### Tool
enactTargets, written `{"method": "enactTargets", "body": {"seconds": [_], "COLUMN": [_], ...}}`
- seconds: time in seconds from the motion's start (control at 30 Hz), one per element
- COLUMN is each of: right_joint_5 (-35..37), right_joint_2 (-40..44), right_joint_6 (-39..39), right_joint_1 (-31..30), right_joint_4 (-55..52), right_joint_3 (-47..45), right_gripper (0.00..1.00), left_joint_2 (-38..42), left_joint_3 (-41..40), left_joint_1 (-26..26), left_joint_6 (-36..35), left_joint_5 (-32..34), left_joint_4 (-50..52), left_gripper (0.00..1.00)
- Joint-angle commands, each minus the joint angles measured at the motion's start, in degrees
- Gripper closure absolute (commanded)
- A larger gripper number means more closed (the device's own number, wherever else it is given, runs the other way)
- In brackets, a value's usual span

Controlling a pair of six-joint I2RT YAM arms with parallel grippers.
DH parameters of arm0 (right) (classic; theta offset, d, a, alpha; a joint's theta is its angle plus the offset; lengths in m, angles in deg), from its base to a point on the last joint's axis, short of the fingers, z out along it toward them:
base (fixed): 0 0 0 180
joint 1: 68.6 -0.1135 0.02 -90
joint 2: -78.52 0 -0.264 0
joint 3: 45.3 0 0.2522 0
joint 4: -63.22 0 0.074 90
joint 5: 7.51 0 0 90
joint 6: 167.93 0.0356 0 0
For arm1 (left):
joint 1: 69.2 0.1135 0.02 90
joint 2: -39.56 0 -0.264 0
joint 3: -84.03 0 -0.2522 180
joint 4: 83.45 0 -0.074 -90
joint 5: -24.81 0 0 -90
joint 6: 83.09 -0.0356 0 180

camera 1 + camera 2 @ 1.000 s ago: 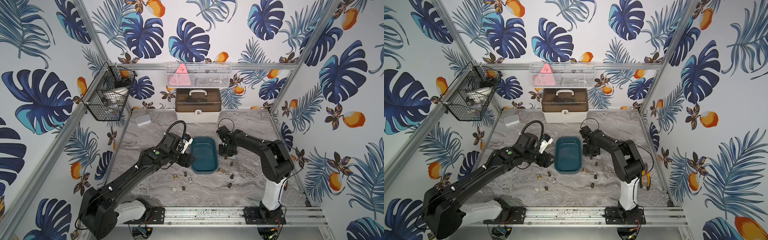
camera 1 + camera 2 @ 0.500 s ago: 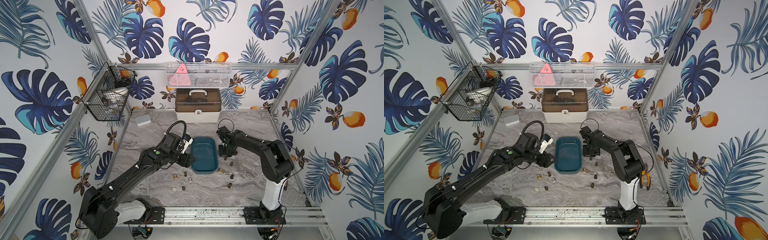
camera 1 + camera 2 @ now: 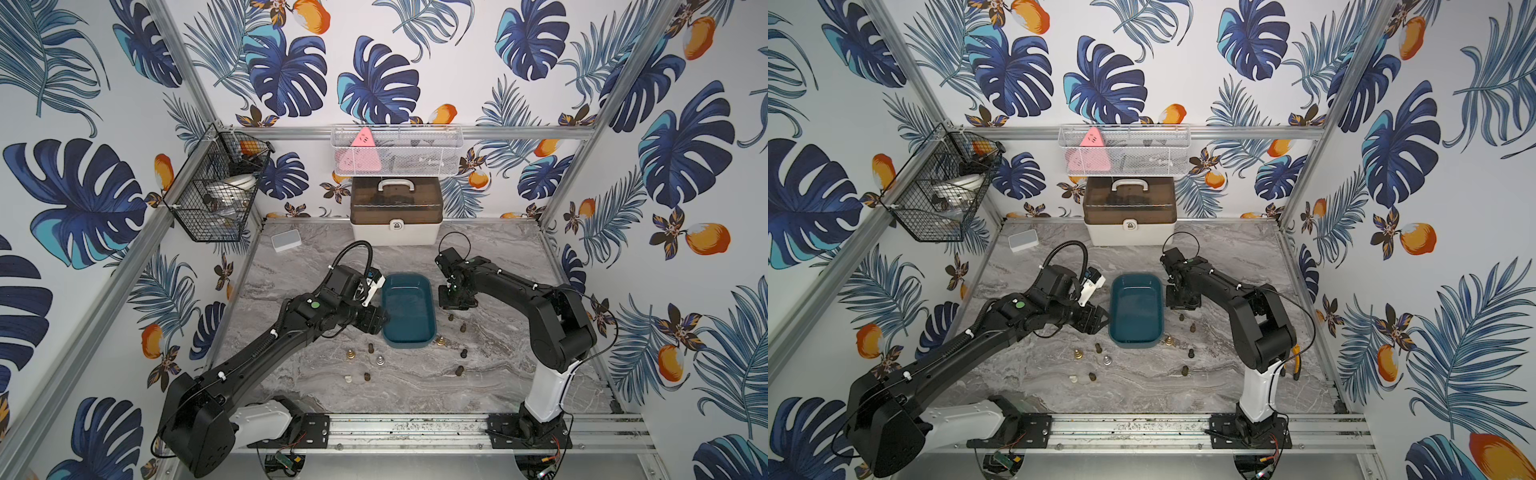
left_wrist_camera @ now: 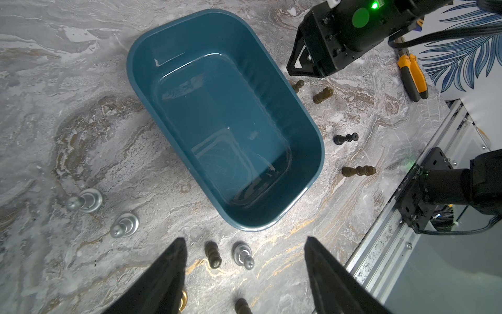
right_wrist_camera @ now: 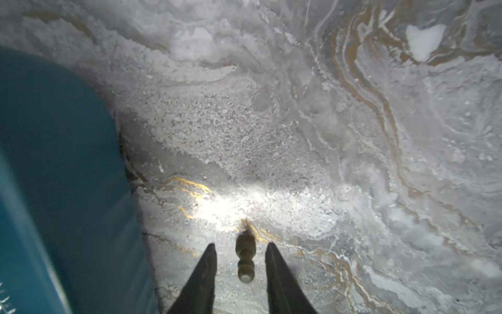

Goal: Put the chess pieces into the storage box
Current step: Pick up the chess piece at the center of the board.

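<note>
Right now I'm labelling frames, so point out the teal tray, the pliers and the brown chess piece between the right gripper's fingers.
Teal tray [image 3: 407,343]: a top view, near rim.
Pliers [image 4: 410,78]: left wrist view, handle.
Brown chess piece [image 5: 245,254]: right wrist view, its middle.

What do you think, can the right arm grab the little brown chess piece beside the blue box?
Probably yes. The right gripper sits with an open finger on each side of the brown chess piece, small gaps showing, nothing between them. The storage box stands apart, to one side.
</note>
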Motion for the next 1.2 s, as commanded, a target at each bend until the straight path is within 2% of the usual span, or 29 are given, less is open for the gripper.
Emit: {"method": "enactTargets", "body": {"seconds": [0.0, 0.5, 0.9, 1.03, 1.17], "right_joint_5": [0.49, -1.03, -0.69, -0.6, -0.74], "right_joint_2": [0.52, -2.09, -1.98, -1.55, -2.03], "right_joint_6": [0.62, 0.34, 0.2, 0.28, 0.27], "right_joint_1": [-0.22, -0.86, -0.88, -1.01, -1.06], "right_joint_4": [-2.23, -0.32, -0.82, -0.93, -1.19], "right_joint_3": [-0.21, -1.48, -0.62, -0.85, -0.85], "right_gripper": [0.64, 0.69, 0.8, 0.74, 0.74], "left_joint_2": [-0.27, -0.69, -1.12, -1.11, -1.32], "left_joint_3": [0.46, 0.54, 0.75, 0.72, 0.74], "left_joint_1": [-0.02, -0.01, 0.02, 0.03, 0.02], "left_joint_6": [-1.38, -1.32, -1.39, -1.42, -1.42], "left_joint_5": [0.42, 0.76, 1.02, 1.11, 1.2], "left_joint_4": [0.57, 0.66, 0.83, 0.92, 1.19], "left_gripper": [0.27, 0.27, 0.27, 0.27, 0.27]}}
